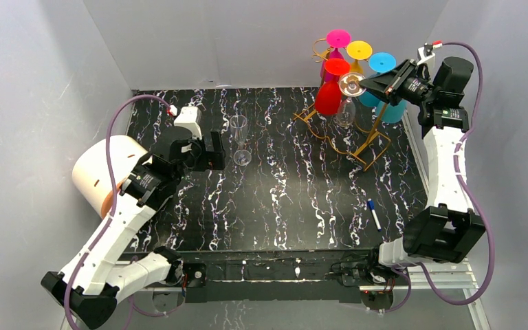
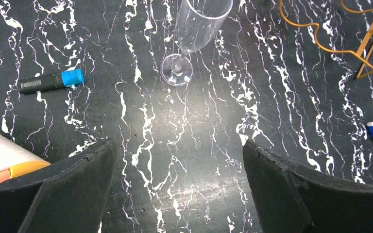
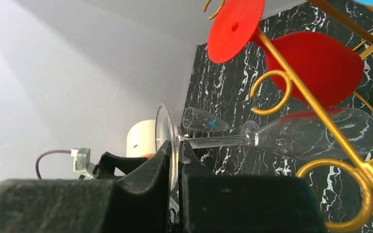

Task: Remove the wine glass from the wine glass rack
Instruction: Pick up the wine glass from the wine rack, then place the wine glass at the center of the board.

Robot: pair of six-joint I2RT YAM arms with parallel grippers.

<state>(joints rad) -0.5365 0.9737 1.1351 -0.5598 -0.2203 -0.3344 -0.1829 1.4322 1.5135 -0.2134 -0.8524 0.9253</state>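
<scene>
Pinching the wine glass (image 3: 315,131) by its foot, your right claw (image 3: 175,160) is clamped edge-on over that clear disc. That likely suits a glass hanging bowl-down among the hooks of the wine glass rack (image 3: 364,167), which should slide out sideways. Your left claw (image 2: 179,160) hovers, jaws apart, above the counter (image 2: 291,97) near a standing flute (image 2: 194,29).

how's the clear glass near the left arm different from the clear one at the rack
The free glass stands upright on the table, untouched. The held glass is upside down at the rack, its foot pinched in the right hand. Both are clear, stemmed glasses.
</scene>
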